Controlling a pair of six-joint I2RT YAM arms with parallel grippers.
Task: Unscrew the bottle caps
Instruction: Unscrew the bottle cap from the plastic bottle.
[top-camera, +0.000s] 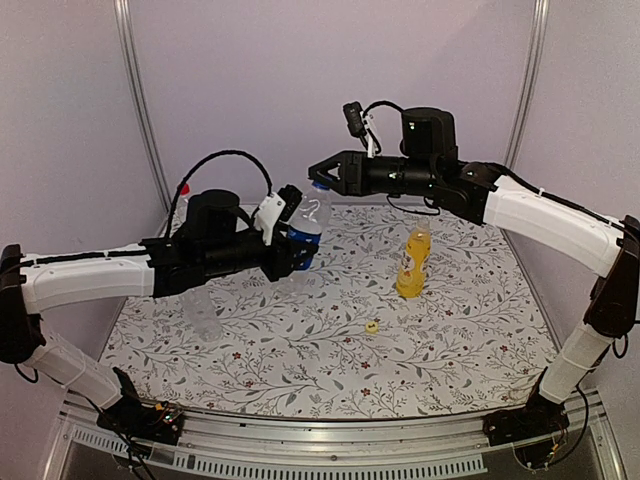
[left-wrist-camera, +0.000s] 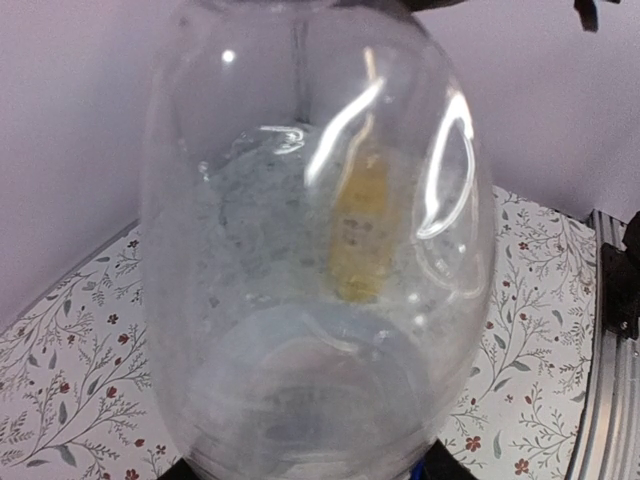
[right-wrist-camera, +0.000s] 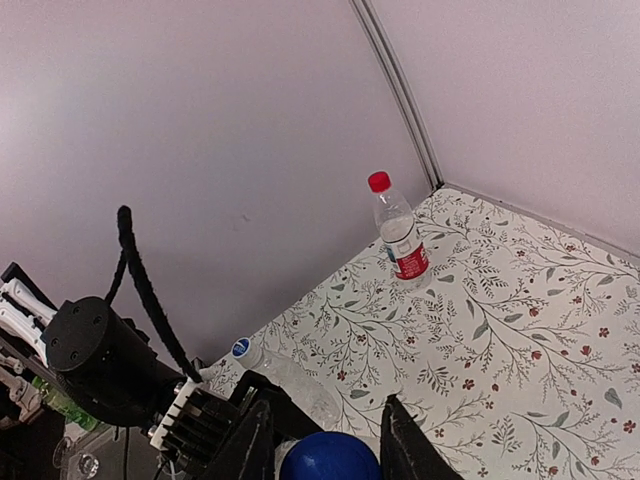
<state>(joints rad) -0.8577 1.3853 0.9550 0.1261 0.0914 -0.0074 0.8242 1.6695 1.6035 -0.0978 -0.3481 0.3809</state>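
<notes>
While the left gripper (top-camera: 297, 256) clamps the blue-labelled clear bottle (top-camera: 311, 214) around its lower body and holds it upright above the floral tablecloth (top-camera: 300, 370), the right gripper (right-wrist-camera: 327, 440) has its fingers closing on either side of that bottle's blue cap (right-wrist-camera: 330, 462). The yellow-liquid bottle (top-camera: 413, 262) stands on the cloth to the right, with a small yellow cap (top-camera: 372, 326) lying near it. The red-capped bottle (right-wrist-camera: 400, 235) stands in the back corner.

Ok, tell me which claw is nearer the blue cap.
Right. The right claw is at the blue cap, one finger on either side of it. The left claw is lower down, gripping the same bottle around its labelled body.
</notes>
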